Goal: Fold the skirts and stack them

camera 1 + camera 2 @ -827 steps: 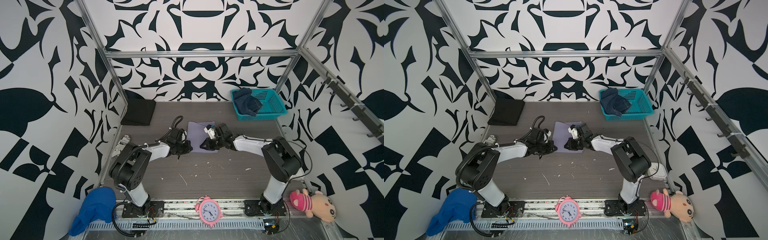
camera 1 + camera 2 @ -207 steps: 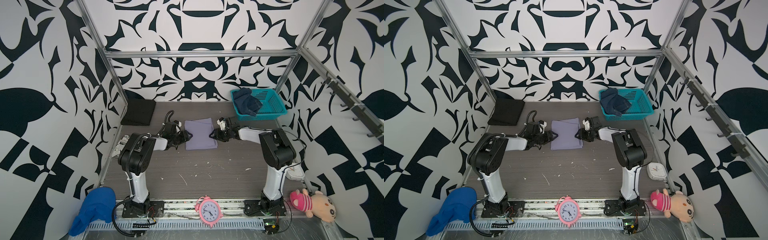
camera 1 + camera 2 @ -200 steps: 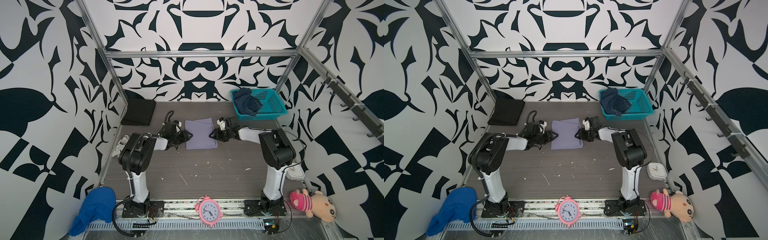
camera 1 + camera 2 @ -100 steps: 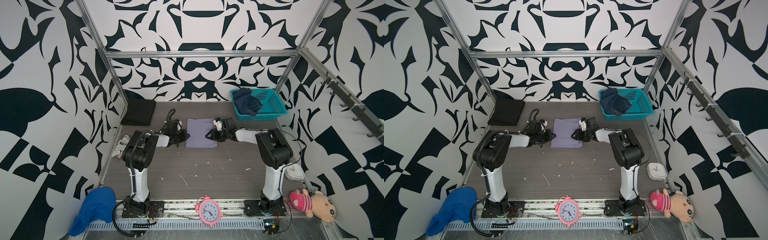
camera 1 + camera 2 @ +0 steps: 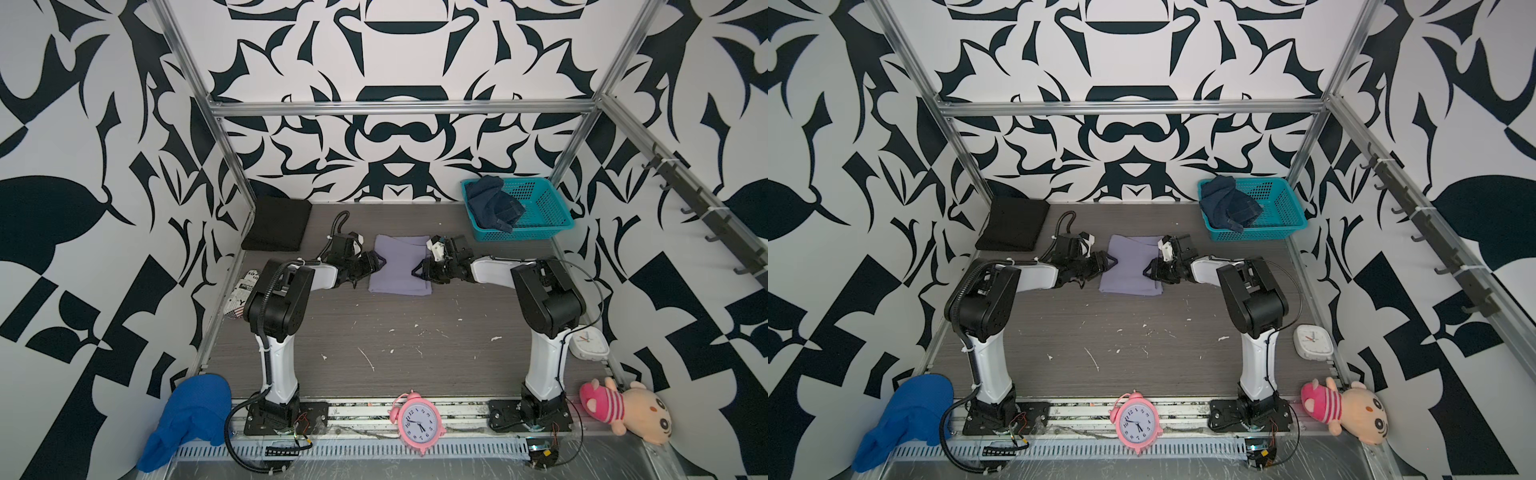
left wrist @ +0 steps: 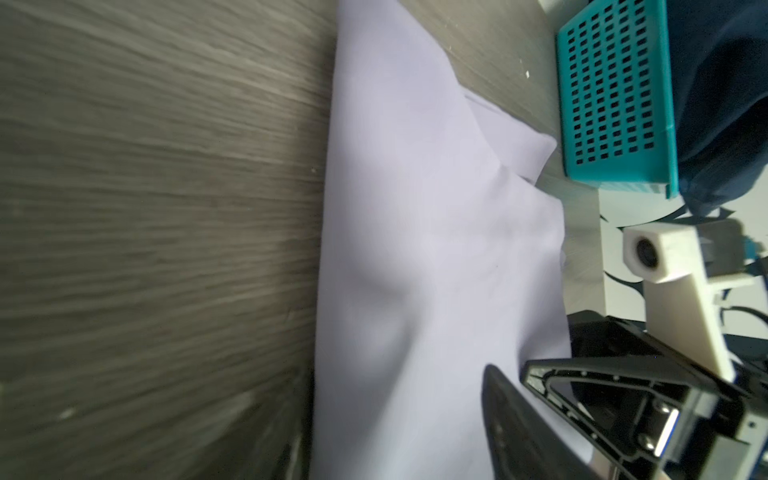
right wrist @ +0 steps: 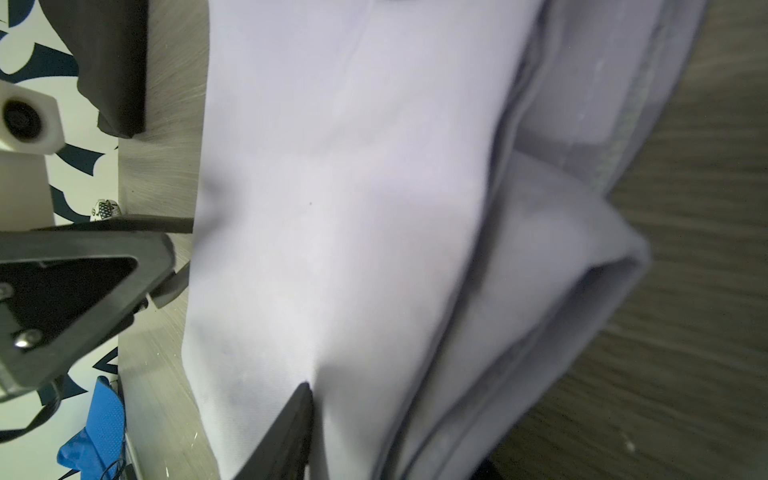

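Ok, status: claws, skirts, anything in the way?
Left claw open, right claw unclear, flanking folded lavender skirt. Black skirt folded back-left; denim skirt in basket. Nothing blocking.

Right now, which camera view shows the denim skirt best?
A top view: the denim skirt lies crumpled in the teal basket, fully visible. The left wrist view catches only a dark edge; the right wrist view shows none.

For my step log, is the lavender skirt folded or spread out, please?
Folded: the lavender skirt lies as a compact rectangle; the right wrist view shows stacked layers.
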Tool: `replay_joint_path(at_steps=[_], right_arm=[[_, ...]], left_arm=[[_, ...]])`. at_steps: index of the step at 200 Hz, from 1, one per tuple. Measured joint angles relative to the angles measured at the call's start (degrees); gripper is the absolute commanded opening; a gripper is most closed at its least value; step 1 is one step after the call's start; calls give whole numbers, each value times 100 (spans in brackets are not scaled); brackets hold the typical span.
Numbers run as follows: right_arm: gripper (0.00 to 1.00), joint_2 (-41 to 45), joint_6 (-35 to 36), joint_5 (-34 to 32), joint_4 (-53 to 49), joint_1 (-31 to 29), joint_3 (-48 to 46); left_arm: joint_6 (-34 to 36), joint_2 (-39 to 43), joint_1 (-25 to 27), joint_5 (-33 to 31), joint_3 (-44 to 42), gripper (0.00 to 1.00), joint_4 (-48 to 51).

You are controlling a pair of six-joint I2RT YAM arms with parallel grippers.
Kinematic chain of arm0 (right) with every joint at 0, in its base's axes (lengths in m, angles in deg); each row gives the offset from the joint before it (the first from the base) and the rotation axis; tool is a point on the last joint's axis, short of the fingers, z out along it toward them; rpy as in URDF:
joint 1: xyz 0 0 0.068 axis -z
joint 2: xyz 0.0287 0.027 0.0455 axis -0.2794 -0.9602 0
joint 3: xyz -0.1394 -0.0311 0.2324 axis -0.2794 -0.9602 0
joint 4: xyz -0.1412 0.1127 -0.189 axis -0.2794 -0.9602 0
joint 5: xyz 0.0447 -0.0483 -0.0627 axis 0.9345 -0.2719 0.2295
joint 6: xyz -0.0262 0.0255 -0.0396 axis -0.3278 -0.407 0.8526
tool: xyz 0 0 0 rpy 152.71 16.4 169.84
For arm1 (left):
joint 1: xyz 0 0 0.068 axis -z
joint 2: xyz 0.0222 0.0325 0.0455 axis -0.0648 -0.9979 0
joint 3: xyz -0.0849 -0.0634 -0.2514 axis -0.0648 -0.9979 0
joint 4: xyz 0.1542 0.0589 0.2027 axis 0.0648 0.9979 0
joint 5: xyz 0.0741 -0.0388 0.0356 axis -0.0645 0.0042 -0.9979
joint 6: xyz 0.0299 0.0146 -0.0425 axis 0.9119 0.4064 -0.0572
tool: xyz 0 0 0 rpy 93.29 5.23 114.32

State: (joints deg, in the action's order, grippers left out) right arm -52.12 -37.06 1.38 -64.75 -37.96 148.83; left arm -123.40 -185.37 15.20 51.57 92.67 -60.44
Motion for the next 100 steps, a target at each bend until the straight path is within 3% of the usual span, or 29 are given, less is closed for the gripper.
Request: replay_joint_path(at_steps=[16, 33, 100], right_arm=[[45, 0, 0, 0, 7, 0, 0], [45, 0, -2, 2, 13, 0, 0], [43, 0, -7, 0, 35, 0, 0]], left_arm=[[-105, -96, -122, 105, 11, 66, -164], [-103, -168, -177, 140, 101, 73, -179], [-46, -520, 50, 205, 481, 66, -313]])
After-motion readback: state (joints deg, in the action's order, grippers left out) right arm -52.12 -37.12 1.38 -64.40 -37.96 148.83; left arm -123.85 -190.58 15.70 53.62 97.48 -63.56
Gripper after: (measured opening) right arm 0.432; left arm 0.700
